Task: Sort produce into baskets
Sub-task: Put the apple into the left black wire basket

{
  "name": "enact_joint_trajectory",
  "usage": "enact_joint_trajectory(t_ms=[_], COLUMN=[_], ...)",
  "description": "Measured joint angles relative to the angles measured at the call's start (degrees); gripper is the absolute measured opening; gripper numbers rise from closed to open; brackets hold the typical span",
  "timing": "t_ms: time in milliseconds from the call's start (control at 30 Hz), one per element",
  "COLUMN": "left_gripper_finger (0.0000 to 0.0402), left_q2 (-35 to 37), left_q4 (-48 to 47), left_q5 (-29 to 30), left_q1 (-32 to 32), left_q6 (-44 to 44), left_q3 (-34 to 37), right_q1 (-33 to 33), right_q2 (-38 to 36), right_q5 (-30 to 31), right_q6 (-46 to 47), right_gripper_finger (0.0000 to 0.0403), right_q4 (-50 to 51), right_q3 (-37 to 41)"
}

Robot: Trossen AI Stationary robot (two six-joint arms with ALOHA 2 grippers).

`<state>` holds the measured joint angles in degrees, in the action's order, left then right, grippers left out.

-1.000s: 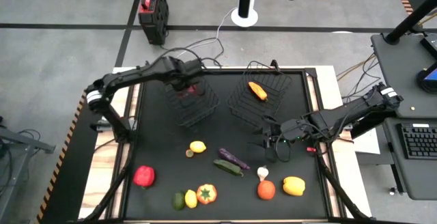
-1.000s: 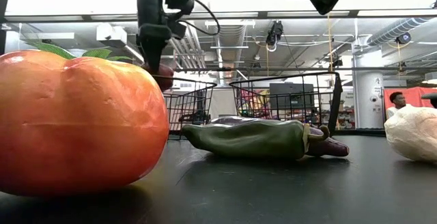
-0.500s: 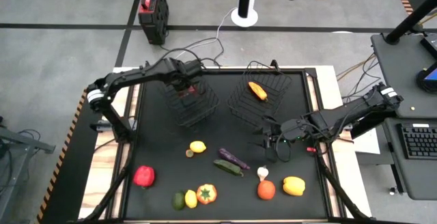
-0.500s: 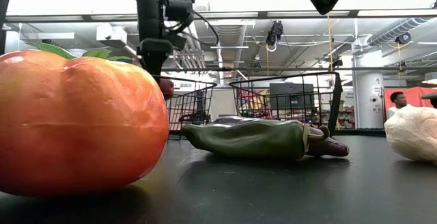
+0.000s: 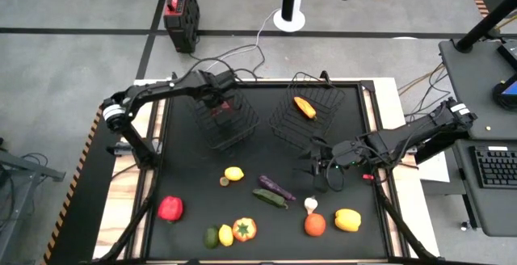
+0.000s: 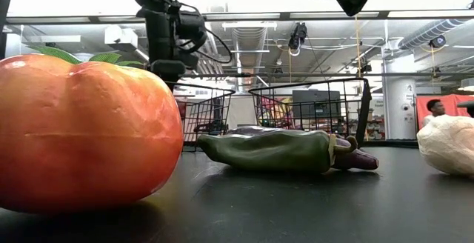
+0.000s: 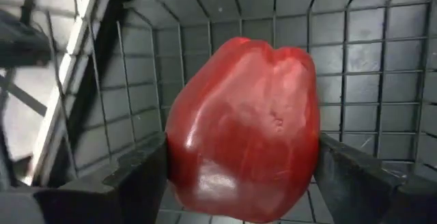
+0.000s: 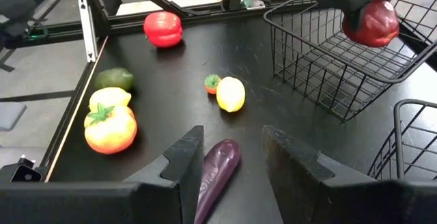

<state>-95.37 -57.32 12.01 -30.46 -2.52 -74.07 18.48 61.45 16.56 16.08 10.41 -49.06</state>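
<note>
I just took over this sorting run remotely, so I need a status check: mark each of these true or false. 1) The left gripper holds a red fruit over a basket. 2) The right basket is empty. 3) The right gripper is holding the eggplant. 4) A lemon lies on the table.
1) True: the left gripper is shut on the red apple inside the left basket.
2) False: the right basket holds a carrot.
3) False: the right gripper holds nothing; the eggplant lies on the table beyond its fingers.
4) True: the lemon lies on the table.
</note>
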Motion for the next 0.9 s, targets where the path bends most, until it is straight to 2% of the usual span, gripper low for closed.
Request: enact_joint_trajectory(t_ms=[100,267,900], left_gripper_finger=[0.03,0.03,0.03], left_q2=[0.0,0.0,0.0], left_q4=[1.4,3.7,10.8], left_q5=[-2.4,-2.6,-2.6], left_q1=[-0.6,-0.8,-0.8], left_q6=[3.5,6.4,6.5], left_q3=[1.0,1.9,7.7], right_q1=[0.0,0.0,0.0], right_q2=[0.0,0.0,0.0], right_q5=[0.0,0.0,0.0], right_q6=[0.0,0.0,0.5], right_gripper_finger=[0.0141,0.0141,0.0141], right_q4=[0.0,0.0,0.0], right_q3=[0.0,0.0,0.0])
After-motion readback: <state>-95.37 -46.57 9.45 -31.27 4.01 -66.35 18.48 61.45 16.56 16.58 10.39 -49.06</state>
